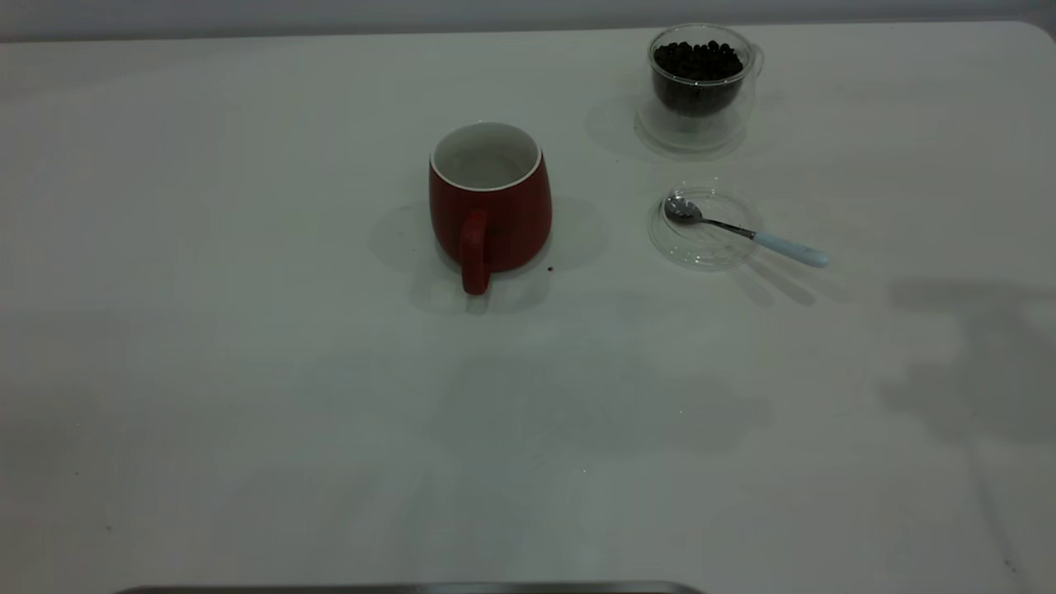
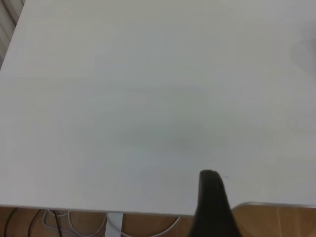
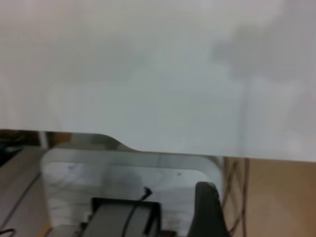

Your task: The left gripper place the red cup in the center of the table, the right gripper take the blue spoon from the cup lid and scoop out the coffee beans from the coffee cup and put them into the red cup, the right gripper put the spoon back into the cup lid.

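The red cup (image 1: 490,206) stands upright near the middle of the table (image 1: 247,371), its handle towards the front; its inside shows only white. The blue spoon (image 1: 747,233) lies with its steel bowl in the cup lid (image 1: 701,243) and its pale-blue handle sticking out over the rim to the right. The coffee cup (image 1: 700,87) stands behind the lid, full of coffee beans (image 1: 697,59). Neither gripper shows in the exterior view. The left gripper (image 2: 213,202) hangs by the front table edge, the right gripper (image 3: 207,210) by the same edge, both far from the objects.
A small dark speck (image 1: 550,268) lies on the table just right of the red cup's base. Arm shadows fall on the table's right side (image 1: 965,363). Below the table edge, the right wrist view shows a grey base plate (image 3: 123,182) and cables.
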Motion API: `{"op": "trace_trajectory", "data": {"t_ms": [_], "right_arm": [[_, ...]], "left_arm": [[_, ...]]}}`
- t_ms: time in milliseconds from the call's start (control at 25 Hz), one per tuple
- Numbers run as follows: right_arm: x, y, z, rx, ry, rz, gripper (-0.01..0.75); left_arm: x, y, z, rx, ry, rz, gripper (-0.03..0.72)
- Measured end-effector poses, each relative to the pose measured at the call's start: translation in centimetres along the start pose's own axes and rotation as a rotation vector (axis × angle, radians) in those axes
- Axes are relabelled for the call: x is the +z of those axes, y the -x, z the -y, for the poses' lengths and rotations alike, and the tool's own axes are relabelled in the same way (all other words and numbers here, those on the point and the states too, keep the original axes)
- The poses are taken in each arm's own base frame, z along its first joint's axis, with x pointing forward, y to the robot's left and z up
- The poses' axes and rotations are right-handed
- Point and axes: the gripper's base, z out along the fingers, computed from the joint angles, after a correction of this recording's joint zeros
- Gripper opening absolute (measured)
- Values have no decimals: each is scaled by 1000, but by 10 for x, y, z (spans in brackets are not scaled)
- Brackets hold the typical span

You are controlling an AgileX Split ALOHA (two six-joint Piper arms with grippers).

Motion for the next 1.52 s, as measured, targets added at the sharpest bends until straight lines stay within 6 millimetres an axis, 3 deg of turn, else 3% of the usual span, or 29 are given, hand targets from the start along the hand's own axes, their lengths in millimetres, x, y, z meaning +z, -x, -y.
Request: {"op": "trace_trajectory", "data": {"t_ms": [240,560,920,1240,1520], "right_arm": [[-49,-44,-29,-135,-25,114,591],[-74,-77,-45,-333,-17,213,591],[-71,-137,-15,-407,-103,289,591],[-97,-193,2,-423,-74,549,591],[-72,-233,22,-429,-61,678,591]], "left_arm": [[0,0,0,0,0,0,586],[0,0,0,2,0,0,586],[0,0,0,2,0,0,586],[0,0,0,2,0,0,586],[0,0,0,2,0,0,586]]}}
